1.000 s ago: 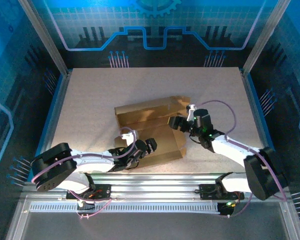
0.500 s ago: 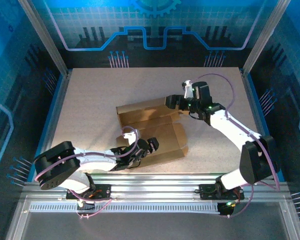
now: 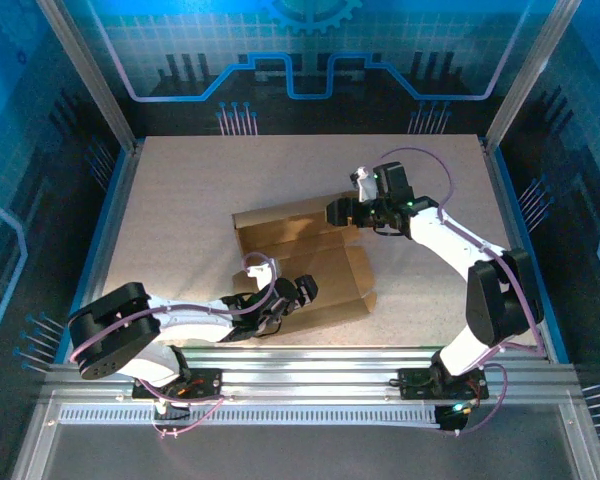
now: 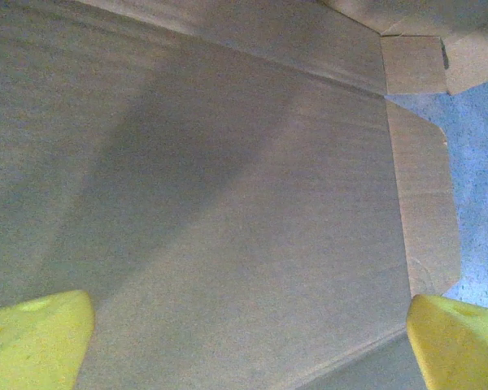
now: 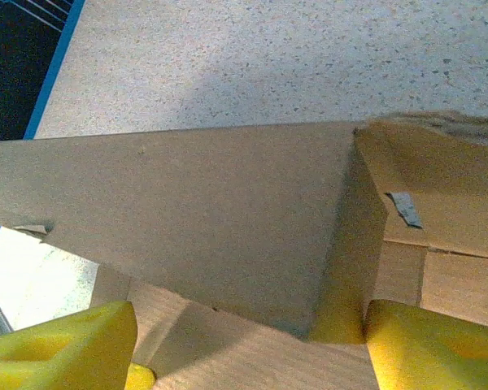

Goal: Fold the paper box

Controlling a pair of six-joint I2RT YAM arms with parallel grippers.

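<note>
The paper box (image 3: 325, 272) is plain brown cardboard lying mid-table, its far wall (image 3: 280, 218) folded upright and its near panel flat. My left gripper (image 3: 298, 292) hovers low over the near panel, jaws wide open; in the left wrist view its yellow fingertips (image 4: 37, 333) frame bare cardboard (image 4: 228, 203) with a side flap (image 4: 423, 211). My right gripper (image 3: 338, 212) sits at the right end of the far wall. It is open, and the wall's corner (image 5: 342, 244) stands between its yellow fingers (image 5: 439, 341) without being pinched.
The speckled tabletop (image 3: 180, 200) surrounds the box, bounded by blue-edged rails and metal posts (image 3: 90, 80). A purple cable (image 3: 420, 160) loops off the right wrist. A scrap of grey tape (image 5: 403, 207) is stuck inside the box.
My right gripper swung from the box's near right side up to the right end of the far wall, then a little left. The far panel stands about as it did before. The left arm barely moved.
</note>
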